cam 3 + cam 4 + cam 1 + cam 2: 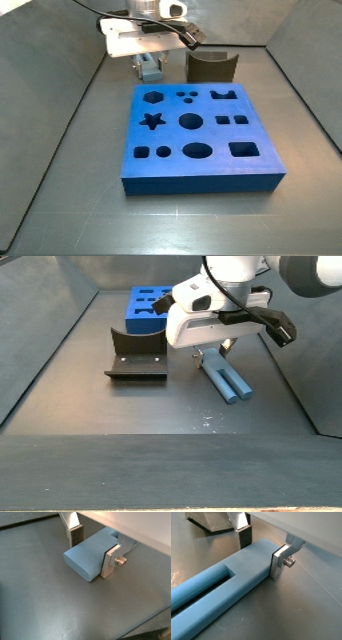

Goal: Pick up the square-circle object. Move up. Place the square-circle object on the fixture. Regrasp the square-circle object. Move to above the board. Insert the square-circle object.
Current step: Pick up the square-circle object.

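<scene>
The square-circle object (229,382) is a long pale blue block lying flat on the dark floor, to the right of the fixture (134,356). In both wrist views it lies between my fingers (88,561) (234,582). My gripper (93,548) (262,549) is low over one end of it, jaws closed on it. One finger (110,562) rests against the block's side. The other finger (75,534) rests against its other side. In a side view the gripper (151,68) hides most of the block. The board (201,135) lies beyond.
The fixture (210,66) stands beside the gripper near the board's far edge. Grey enclosure walls (54,60) ring the floor. A dark angular shape (211,522) shows past the fingers in a wrist view.
</scene>
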Motion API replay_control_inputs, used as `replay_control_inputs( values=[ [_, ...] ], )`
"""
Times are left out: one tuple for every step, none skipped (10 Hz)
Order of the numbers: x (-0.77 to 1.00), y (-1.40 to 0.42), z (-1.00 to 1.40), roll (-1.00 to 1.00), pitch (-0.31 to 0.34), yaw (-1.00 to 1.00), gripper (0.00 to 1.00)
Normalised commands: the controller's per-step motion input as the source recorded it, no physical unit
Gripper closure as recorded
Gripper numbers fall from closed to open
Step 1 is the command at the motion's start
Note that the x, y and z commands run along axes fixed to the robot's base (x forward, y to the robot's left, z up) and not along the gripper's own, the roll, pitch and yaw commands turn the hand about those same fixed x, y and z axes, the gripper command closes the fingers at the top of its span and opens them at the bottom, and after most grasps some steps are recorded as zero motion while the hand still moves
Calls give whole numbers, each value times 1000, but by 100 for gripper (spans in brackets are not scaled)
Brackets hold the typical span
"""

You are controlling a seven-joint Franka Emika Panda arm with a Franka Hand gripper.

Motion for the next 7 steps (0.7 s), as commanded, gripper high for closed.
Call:
replay_control_inputs(
  values=[
    [0,0,0,0,0,0,100],
    [0,0,0,0,0,0,100],
    [0,0,0,0,0,0,100],
    [0,0,0,0,0,0,100],
    [0,0,0,0,0,0,100],
    [0,0,0,0,0,0,100],
    [0,0,0,0,0,0,100]
  ],
)
